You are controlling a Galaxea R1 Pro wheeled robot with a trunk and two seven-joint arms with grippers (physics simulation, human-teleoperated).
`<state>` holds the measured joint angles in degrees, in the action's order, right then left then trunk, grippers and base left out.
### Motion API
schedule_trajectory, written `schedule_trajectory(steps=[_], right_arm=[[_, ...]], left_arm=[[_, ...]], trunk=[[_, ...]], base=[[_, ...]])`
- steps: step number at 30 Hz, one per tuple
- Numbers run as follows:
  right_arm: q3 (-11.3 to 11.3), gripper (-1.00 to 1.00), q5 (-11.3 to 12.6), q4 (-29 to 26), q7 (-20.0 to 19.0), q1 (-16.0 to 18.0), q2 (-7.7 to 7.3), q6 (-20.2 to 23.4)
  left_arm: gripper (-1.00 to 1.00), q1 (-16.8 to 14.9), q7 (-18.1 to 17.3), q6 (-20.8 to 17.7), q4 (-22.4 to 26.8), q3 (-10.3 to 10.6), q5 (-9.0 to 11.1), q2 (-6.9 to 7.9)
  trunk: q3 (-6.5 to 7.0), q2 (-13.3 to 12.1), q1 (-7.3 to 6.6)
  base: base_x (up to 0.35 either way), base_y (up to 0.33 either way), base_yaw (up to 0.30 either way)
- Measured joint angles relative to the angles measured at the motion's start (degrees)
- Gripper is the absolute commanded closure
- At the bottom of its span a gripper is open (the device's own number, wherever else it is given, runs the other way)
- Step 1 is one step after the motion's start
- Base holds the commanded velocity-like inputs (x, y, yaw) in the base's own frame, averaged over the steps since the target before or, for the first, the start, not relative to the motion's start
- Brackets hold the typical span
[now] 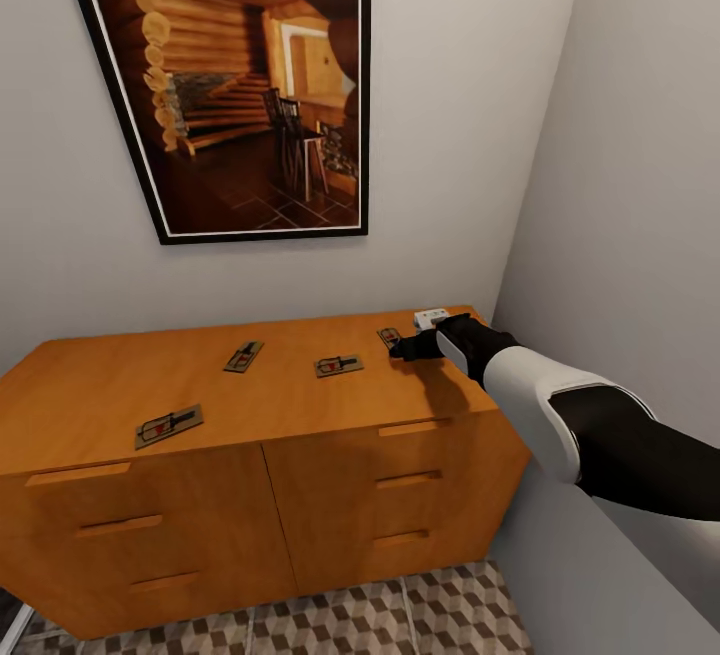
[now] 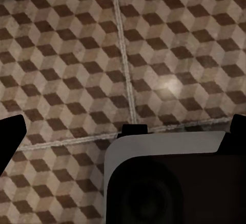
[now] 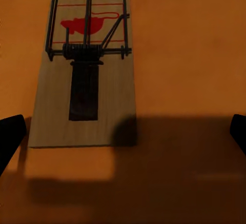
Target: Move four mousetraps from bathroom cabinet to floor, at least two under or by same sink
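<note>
Mousetraps lie flat on the cabinet surface, all four off the floor; your right gripper reaches the far-right one. Left wrist: bathroom floor below, left gripper spread wide — idle. Right wrist: fingers wide, mousetrap just ahead, a bit left, not yet centred for grasping.

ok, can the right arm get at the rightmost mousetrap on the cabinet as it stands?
Probably yes. The right claw hovers open right at that mousetrap, which lies flat on the cabinet top with nothing on or around it. The side wall is near, but the arm has room.
</note>
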<state>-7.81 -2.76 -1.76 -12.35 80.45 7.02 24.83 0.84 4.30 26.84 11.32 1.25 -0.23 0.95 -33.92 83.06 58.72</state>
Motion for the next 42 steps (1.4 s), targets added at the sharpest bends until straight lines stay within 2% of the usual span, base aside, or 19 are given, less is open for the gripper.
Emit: schedule_trajectory(steps=[7,12,20,42], right_arm=[[0.2,-1.00,-0.3,0.0,0.0,0.0,0.11,0.0],[1.3,-1.00,-1.6,0.0,0.0,0.0,0.22,0.0],[0.8,-1.00,-2.9,-0.3,0.0,0.0,0.72,0.0],[1.1,-1.00,-3.1,-0.2,-0.4,0.0,1.26,0.0]], left_arm=[[-1.00,0.0,0.0,0.0,0.0,0.0,0.0,0.01],[-1.00,0.0,0.0,0.0,0.0,0.0,0.0,0.01],[-1.00,0.0,0.0,0.0,0.0,0.0,0.0,0.01],[-1.00,0.0,0.0,0.0,0.0,0.0,0.0,0.01]], trunk=[[0.00,0.0,0.00],[0.00,0.0,0.00],[0.00,0.0,0.00],[0.00,0.0,0.00]], base=[[0.000,0.000,0.000],[0.000,0.000,0.000],[0.000,0.000,0.000],[0.000,0.000,0.000]])
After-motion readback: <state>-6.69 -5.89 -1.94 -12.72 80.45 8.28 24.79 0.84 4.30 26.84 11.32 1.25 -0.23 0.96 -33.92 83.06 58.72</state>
